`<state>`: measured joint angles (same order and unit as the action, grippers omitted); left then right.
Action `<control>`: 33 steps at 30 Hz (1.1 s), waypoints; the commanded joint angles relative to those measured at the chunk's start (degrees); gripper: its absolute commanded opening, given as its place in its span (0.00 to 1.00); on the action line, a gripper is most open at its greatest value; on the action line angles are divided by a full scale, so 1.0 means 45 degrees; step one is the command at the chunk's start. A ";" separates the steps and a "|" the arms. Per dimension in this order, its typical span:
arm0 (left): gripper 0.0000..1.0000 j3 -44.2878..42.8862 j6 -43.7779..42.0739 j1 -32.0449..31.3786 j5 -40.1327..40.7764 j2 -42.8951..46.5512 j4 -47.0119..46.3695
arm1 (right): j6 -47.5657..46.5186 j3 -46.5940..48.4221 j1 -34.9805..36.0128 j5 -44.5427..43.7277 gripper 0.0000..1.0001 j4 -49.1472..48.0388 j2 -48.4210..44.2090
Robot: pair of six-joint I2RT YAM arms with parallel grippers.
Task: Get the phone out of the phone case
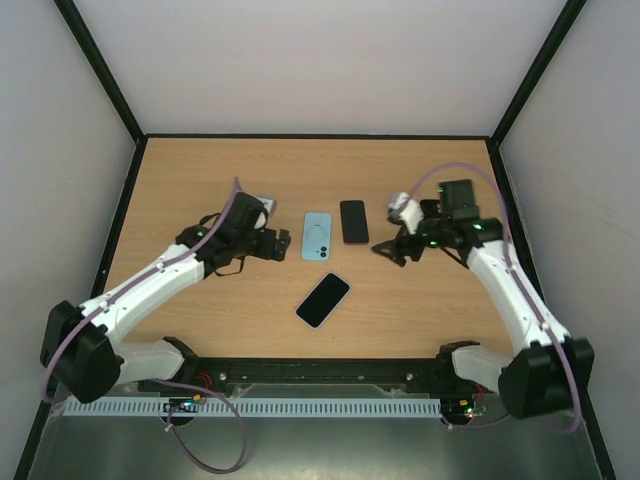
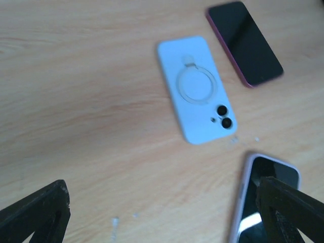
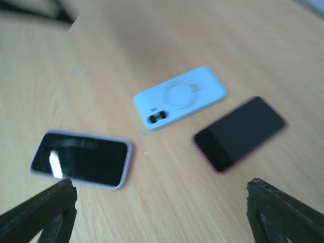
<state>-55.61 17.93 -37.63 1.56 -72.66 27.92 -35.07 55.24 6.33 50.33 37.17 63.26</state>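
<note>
Lavender-cased phone (image 1: 323, 299) lies screen-up near the blue case (image 1: 317, 236); dark phone (image 1: 354, 221) sits just right of that case. Left gripper (image 1: 283, 243) and right gripper (image 1: 388, 250) flank the case, both spread wide, empty.

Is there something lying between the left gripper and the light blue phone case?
Nothing visible. Only bare table separates the open left gripper from the light blue phone case. The lilac-rimmed phone lies off to the side, the dark phone beyond the case.
</note>
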 commanded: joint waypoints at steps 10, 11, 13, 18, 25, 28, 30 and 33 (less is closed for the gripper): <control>1.00 0.2071 -0.0324 0.4112 -0.2347 0.3708 -0.2258 | -0.7289 0.3393 0.8047 -0.5839 0.91 0.3255 0.5733; 1.00 0.2099 -0.0305 0.4123 -0.2223 0.3811 -0.2247 | -0.7522 0.3637 0.8386 -0.6186 0.91 0.3424 0.6186; 1.00 0.2048 -0.0299 0.4157 -0.1901 0.3915 -0.2142 | -0.7875 0.4111 0.8878 -0.6620 0.92 0.3850 0.7217; 1.00 0.1976 -0.0238 0.4349 -0.1493 0.3993 -0.1982 | -0.8134 0.5226 0.9238 -0.7517 0.97 0.4327 0.9430; 1.00 0.1963 -0.0177 0.4512 -0.1810 0.3875 -0.2026 | -0.8461 0.5949 0.9330 -0.7711 0.97 0.4700 1.0951; 1.00 0.1966 -0.0177 0.4546 -0.1663 0.3939 -0.2039 | -0.8418 0.5619 0.9403 -0.7689 0.97 0.4392 1.0941; 1.00 0.1994 -0.0177 0.4561 -0.1637 0.3982 -0.2046 | -0.8235 0.5229 0.9447 -0.7588 0.98 0.4055 1.0777; 1.00 0.1986 -0.0196 0.4587 -0.1636 0.3974 -0.2027 | -0.8113 0.4625 0.9562 -0.7493 0.97 0.4059 1.0446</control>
<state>-47.16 16.99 -17.54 -5.96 -55.27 19.20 -71.61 79.24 48.45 17.39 54.59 112.42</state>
